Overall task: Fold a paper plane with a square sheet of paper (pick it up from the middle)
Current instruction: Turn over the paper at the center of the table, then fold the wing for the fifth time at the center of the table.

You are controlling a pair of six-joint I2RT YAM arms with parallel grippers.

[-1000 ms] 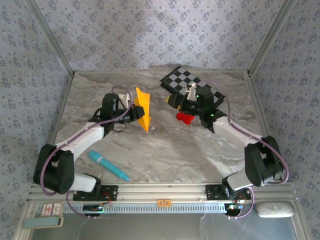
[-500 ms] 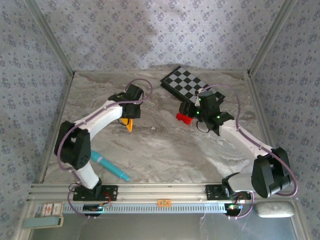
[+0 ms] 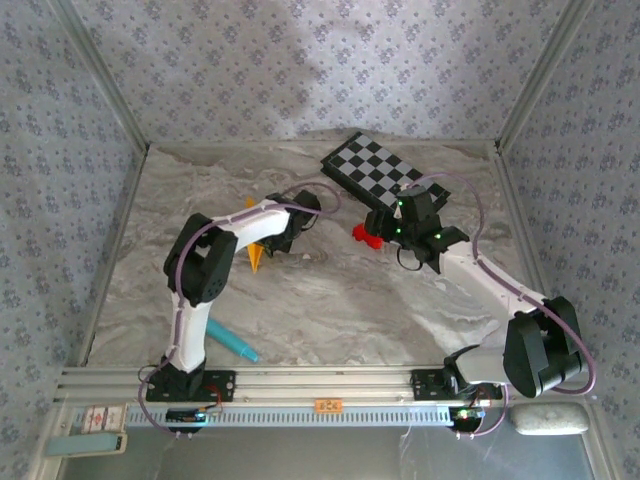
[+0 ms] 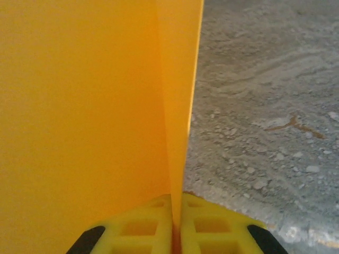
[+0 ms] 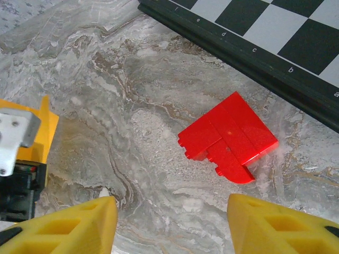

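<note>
a grey marble desk stands between walls with patterned wallpaper. the left claw is closed tight on the folded orange-yellow paper. the fold sits between its two yellow fingers, and the paper extends forward from them, with one flap spreading to the left. from above, a pointed tip of the paper shows below the left arm. the right claw stands open and holds nothing, near a red block that lies just beside the checkerboard.

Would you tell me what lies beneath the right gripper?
A red block lies on the table beneath the open right gripper, beside the checkerboard. Its fingers hide the table nearest the camera.
</note>
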